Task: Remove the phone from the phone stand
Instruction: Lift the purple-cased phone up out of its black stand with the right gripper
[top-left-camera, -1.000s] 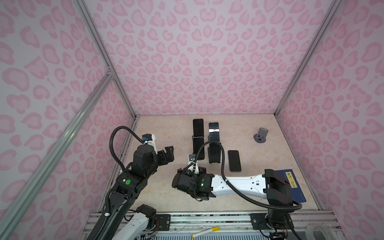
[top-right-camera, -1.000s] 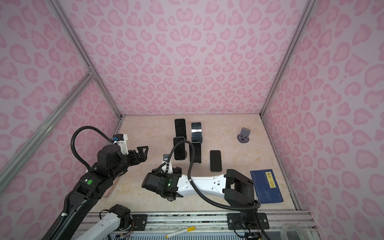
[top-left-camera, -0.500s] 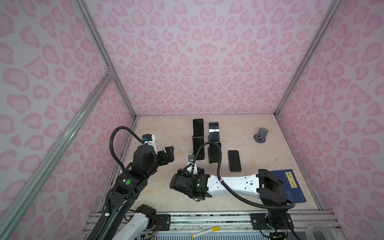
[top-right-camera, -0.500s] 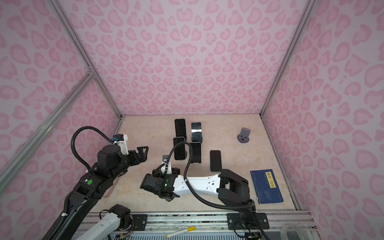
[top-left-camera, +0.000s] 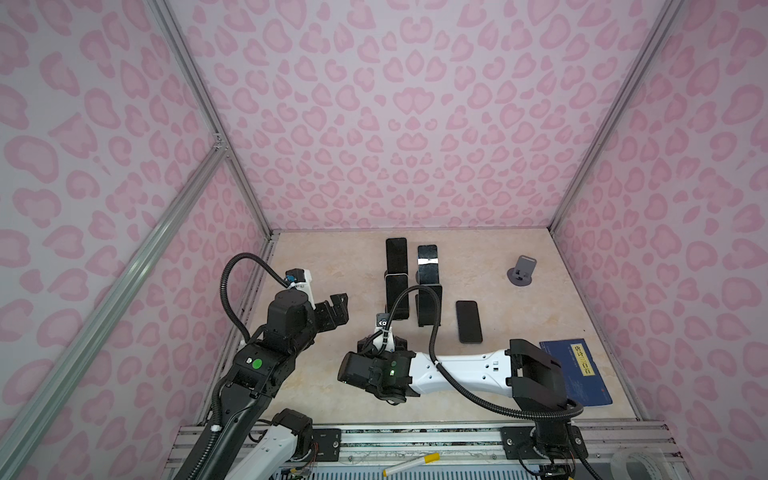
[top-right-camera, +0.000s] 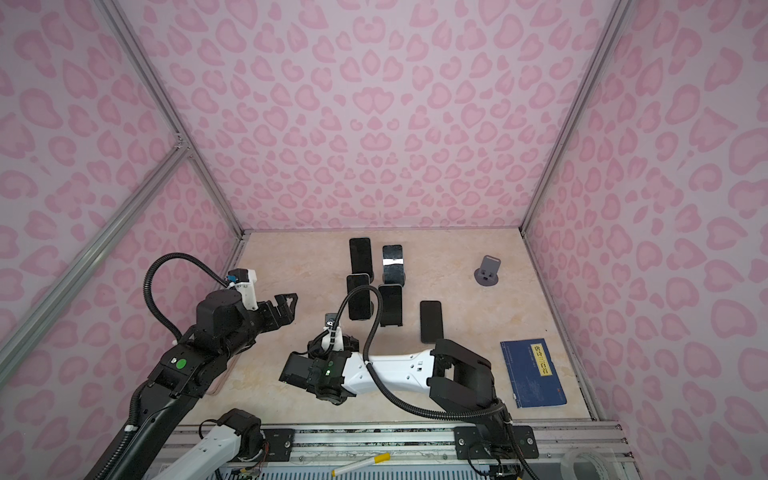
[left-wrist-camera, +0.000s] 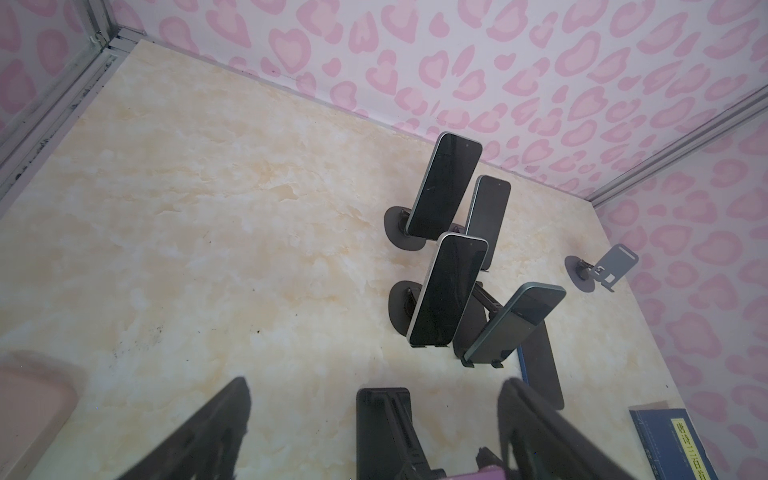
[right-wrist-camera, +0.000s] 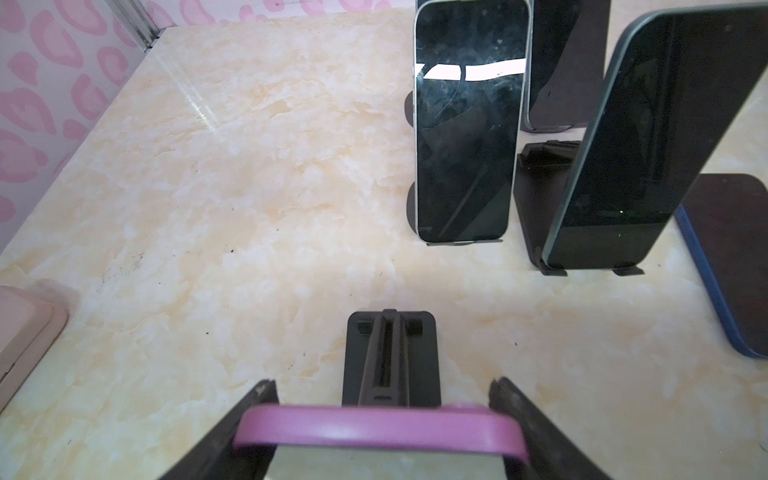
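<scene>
- Pinching the pink-cased phone (right-wrist-camera: 378, 428) by its two side edges with the right end effector (right-wrist-camera: 381, 385), low over the front middle of the surface (right-wrist-camera: 249, 187); judging this to be the grasp step.
- Finding the black phone stand (right-wrist-camera: 390, 357) just beyond the phone at 12 o'clock; failing to tell a phone seated in the cradle from one already clear of it.
- Calling next, probably, for a firm grip and a straight lift up and away from the stand's hooks.
- Holding the left end effector (top-left-camera: 336, 309) spread and empty at 10 o'clock, apart from the phone.
- Advising care near the white-rimmed phone (right-wrist-camera: 465, 124) at 12 o'clock, the dark-rimmed phone (right-wrist-camera: 623, 145) at 1 o'clock and the flat phone (right-wrist-camera: 739, 266) at 2 o'clock.
- Leaving alone the empty grey stand (top-left-camera: 521, 272), far off at 2 o'clock.
</scene>
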